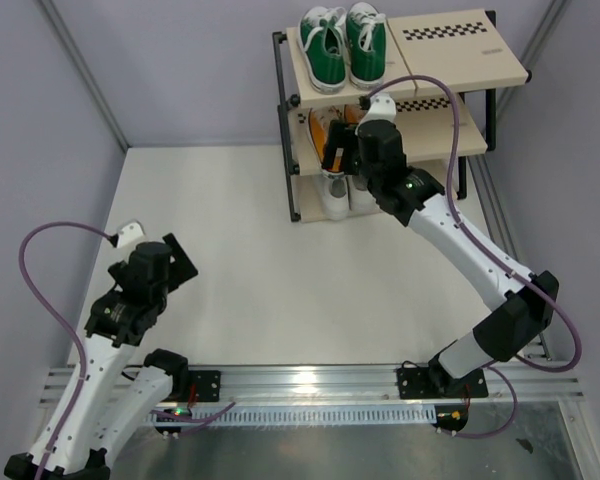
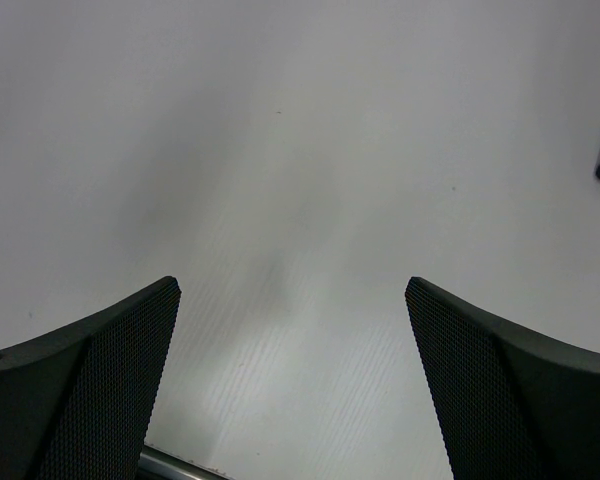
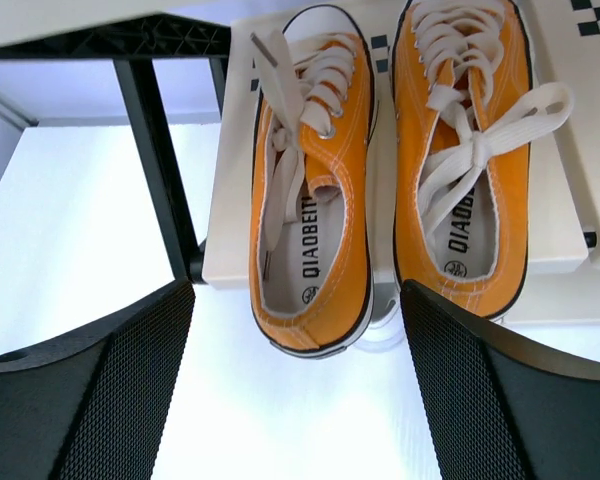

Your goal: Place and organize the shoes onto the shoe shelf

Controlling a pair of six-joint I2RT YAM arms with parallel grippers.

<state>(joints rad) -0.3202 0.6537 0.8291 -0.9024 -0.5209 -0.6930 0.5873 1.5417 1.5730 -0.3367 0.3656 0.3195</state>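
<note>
White matte table (image 1: 230,260) with the shoe shelf (image 1: 460,60) at its far side: a three-tier rack of black metal frame and flat beige boards, each bearing a black-and-white checkered strip. The green canvas sneakers (image 1: 345,45) stood side by side on the left half of the top board. The orange canvas sneakers (image 3: 315,200), with white flat laces and white lining, lay parallel on the middle board, long axes running front to back, toes toward the rear and heels slightly overhanging the front edge. The white sneakers (image 1: 337,195) sat on the bottom board, mostly hidden. The right gripper (image 3: 295,290) hung before the orange heels, its black mesh-textured fingers (image 3: 130,400) spread apart and clear of the shoes. The left gripper (image 2: 290,282) was spread wide over bare table.
</note>
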